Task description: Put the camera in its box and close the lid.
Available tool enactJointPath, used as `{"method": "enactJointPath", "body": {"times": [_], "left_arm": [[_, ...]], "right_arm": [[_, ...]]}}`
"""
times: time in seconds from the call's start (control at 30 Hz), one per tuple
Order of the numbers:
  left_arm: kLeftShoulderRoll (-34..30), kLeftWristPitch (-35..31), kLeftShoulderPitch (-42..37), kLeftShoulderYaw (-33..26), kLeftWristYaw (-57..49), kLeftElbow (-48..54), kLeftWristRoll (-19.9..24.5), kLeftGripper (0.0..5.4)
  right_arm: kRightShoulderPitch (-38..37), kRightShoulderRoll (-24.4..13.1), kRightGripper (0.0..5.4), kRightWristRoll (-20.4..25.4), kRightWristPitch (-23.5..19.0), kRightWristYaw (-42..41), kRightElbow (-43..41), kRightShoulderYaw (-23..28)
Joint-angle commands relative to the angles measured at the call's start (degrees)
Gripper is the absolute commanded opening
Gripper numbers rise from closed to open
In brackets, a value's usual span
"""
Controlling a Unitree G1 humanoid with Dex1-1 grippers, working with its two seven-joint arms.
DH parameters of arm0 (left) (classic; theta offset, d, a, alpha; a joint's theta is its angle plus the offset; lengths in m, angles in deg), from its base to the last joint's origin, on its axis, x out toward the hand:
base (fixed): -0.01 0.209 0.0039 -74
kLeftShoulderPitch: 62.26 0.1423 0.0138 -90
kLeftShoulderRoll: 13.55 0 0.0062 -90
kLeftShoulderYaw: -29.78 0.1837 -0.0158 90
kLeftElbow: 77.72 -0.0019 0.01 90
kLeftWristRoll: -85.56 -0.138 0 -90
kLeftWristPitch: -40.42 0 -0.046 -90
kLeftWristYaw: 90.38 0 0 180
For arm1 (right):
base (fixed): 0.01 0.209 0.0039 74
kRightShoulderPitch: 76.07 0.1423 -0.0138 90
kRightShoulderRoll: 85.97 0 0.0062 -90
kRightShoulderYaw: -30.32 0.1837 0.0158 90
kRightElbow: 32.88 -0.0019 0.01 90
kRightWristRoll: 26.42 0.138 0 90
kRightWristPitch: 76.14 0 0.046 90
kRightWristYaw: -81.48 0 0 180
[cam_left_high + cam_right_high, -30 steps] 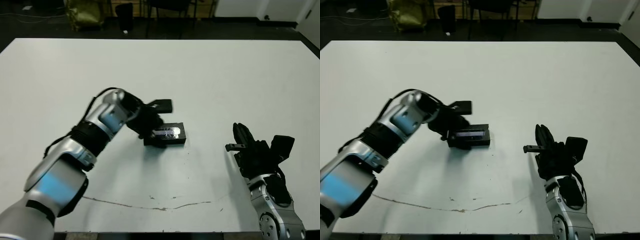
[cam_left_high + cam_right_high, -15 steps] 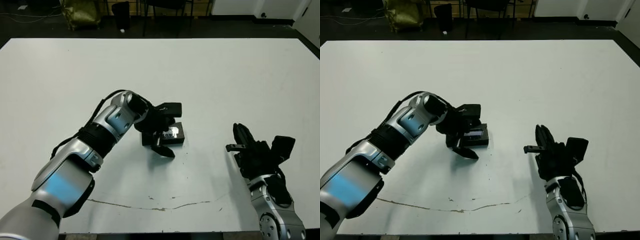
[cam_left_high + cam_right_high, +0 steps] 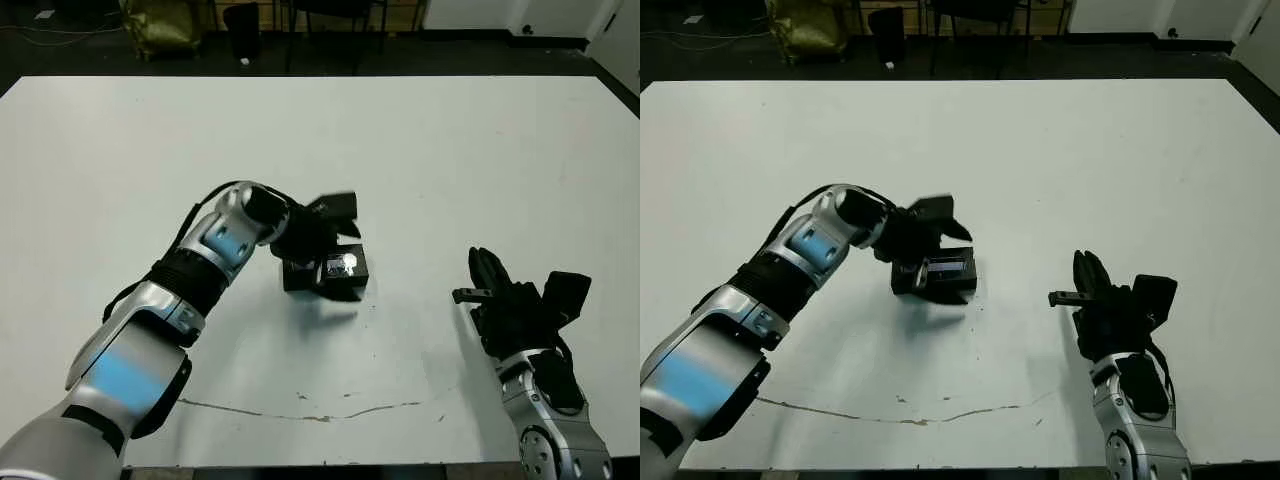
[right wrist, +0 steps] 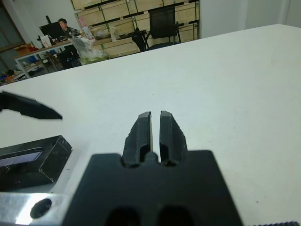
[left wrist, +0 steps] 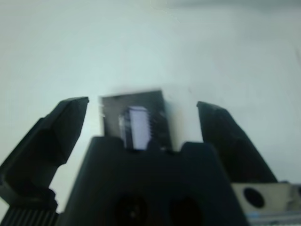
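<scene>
Left eye view: the closed box (image 3: 328, 276) is sitting just left of frame centre on the white surface (image 3: 450, 160), with the lid (image 3: 341, 265) on top and its glossy window strip catching a bright spot of light. Camera not visible as a separate item; judging it to be inside under the lid, cannot confirm.

The left gripper (image 3: 335, 250) is hanging directly over the box, with the forearm entering from the lower left of the frame. In the left wrist view its jaws are standing wide apart, one finger (image 5: 54, 129) at the left of that picture and the other at the right, nothing held. The box (image 5: 134, 120) is showing in the gap between them, its short end towards the gripper body and its long axis running away along the fingers. Picture is blurred; cannot tell if any finger is touching the lid.

Key relation: box is lying dead centre between the left jaws, long axis in line with them, so a press-down or a squeeze across the short sides needs little re-aiming. Left arm is far nearer.

The right gripper (image 3: 487, 272) is resting at lower right, well apart from the box; its jaws are nearly together with only a thin slit between them in the right wrist view, holding nothing.

Judgement: lid appears seated; seating may need checking.
</scene>
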Motion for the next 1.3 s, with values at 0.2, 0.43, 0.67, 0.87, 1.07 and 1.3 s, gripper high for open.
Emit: {"method": "enactJointPath", "body": {"times": [0.2, 0.43, 0.67, 0.87, 1.07, 1.3], "left_arm": [[1.3, 7.4, 4.5, -6.6, -3.8, -6.2, 5.0, 5.37], [2.9, 3.6, 4.1, -10.5, 1.2, -12.4, 10.1, 5.37], [5.1, -13.2, 13.3, -22.1, -9.2, 2.1, 22.8, 5.37], [8.4, -13.1, 25.4, -26.4, -29.7, 24.0, 23.7, 4.53], [7.8, -2.4, 32.3, -22.3, -34.0, 32.4, 19.0, 3.13], [6.6, 10.3, 36.5, -15.9, -41.0, 36.3, 7.5, 1.44]], "right_arm": [[-1.2, -0.2, 0.0, -0.5, -1.0, 0.5, 0.3, 0.1], [-1.3, 0.0, 0.0, -0.3, -1.6, 0.7, 0.0, 0.1], [-1.5, 0.3, 0.0, -0.4, -1.9, 1.2, -0.1, 0.0], [-1.5, 0.0, 0.0, -0.8, -1.1, 0.6, 0.5, -0.4], [-1.3, 0.3, 0.0, -0.9, -0.2, 0.2, 1.2, -0.8], [-1.4, 0.7, 0.0, -0.9, -0.6, 0.6, 1.1, -0.9]]}}
